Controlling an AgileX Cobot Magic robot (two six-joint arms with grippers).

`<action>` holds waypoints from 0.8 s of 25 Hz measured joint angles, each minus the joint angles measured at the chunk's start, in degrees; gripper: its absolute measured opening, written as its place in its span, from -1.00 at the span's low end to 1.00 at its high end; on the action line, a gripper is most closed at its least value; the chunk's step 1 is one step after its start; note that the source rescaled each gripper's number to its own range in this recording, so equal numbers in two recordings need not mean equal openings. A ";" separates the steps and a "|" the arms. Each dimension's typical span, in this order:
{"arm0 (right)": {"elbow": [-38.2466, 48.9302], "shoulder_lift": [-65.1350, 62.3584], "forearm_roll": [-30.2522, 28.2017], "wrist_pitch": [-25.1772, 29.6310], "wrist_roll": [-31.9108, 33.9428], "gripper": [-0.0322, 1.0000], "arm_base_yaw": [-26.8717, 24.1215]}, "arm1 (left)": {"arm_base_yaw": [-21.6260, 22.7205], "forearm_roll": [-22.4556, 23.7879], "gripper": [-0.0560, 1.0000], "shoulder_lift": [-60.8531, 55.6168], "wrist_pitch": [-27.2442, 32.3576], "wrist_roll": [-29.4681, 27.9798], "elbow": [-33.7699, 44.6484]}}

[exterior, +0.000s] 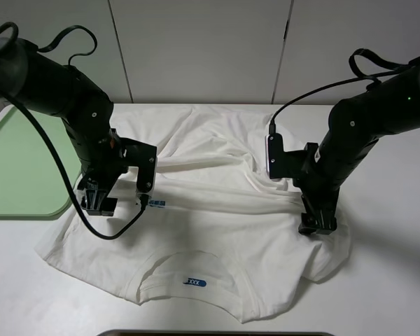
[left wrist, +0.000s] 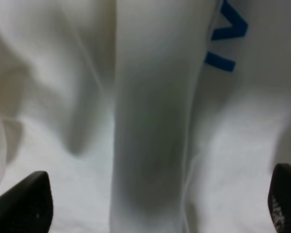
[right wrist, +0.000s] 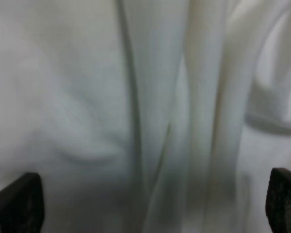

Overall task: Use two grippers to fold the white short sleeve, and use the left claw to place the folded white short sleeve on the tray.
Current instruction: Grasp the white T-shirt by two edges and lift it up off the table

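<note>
Exterior high shows the white short sleeve (exterior: 217, 231) rumpled on the desk (exterior: 395, 294), just beside the tray (exterior: 21, 168) — probably light and limp. Left fingers (left wrist: 24, 206) and right fingers (right wrist: 17, 206) gape, holding nothing — best to pinch a raised fold.

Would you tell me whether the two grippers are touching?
Apart: the exterior high view shows the white shirt spread between the left gripper and right gripper.

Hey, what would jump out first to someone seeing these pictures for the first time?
A large, rumpled white thin-fabric T-shirt sprawls across the middle of the table. The black left gripper and black right gripper sit low at its two sides, jaws open. A pale green rectangular plastic tray lies at the left edge.
</note>
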 joint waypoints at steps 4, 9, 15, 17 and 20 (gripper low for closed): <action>0.00 0.05 -0.06 -0.76 0.00 1.00 0.00 | 0.00 0.00 0.70 0.00 -0.48 0.00 0.00; 0.00 0.05 -0.11 -0.87 0.00 0.91 0.00 | 0.06 -0.05 0.61 0.00 -1.60 0.00 1.10; 0.00 0.05 -0.16 -0.87 0.00 0.39 0.00 | 0.37 -0.05 0.17 0.00 -1.78 0.00 1.29; 0.00 0.05 -0.16 -0.87 0.00 0.25 0.00 | 0.43 -0.05 -0.07 0.00 -1.78 0.00 1.29; 0.00 0.05 -0.16 -0.87 0.00 -0.07 0.00 | 0.43 -0.05 -0.28 0.00 -1.83 0.00 1.29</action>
